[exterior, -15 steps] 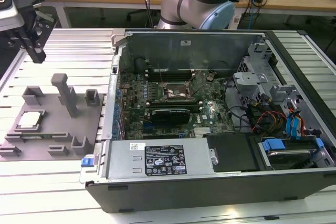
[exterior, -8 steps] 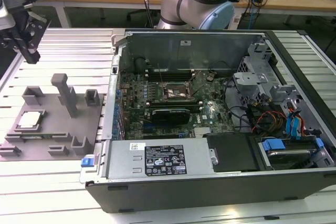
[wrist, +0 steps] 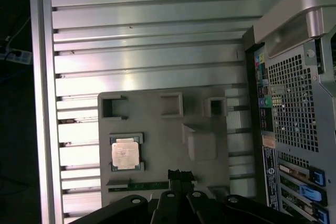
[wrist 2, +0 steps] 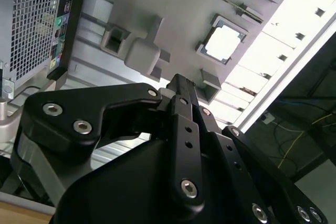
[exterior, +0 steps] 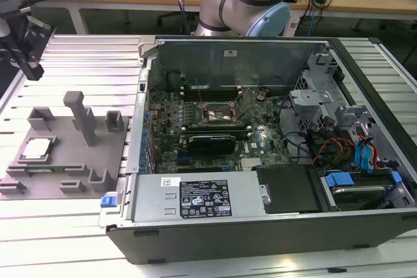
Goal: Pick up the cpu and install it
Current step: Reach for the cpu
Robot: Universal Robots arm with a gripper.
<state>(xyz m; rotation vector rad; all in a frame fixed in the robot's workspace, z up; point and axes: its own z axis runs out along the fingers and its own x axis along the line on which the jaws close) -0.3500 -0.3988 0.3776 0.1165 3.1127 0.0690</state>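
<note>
The cpu (exterior: pixel 36 148), a small flat chip with a silvery top, lies in a square recess of the grey plastic tray (exterior: pixel 65 174) on the exterior view's left. Both wrist views show it from above, the cpu (wrist 2: pixel 224 42) bright in the second and the cpu (wrist: pixel 126 155) duller in the first. My black gripper (exterior: pixel 30 68) hangs well above the tray's far left corner, apart from the chip. Its fingertips (wrist 2: pixel 178 83) meet with nothing between them, and the gripper (wrist: pixel 177 174) looks shut.
An open computer case (exterior: pixel 260 226) fills the middle and right of the exterior view. On its motherboard the square socket frame (exterior: pixel 221 115) stands open. Upright posts (exterior: pixel 81 115) rise from the tray. A ribbed metal table (exterior: pixel 85 56) lies under everything.
</note>
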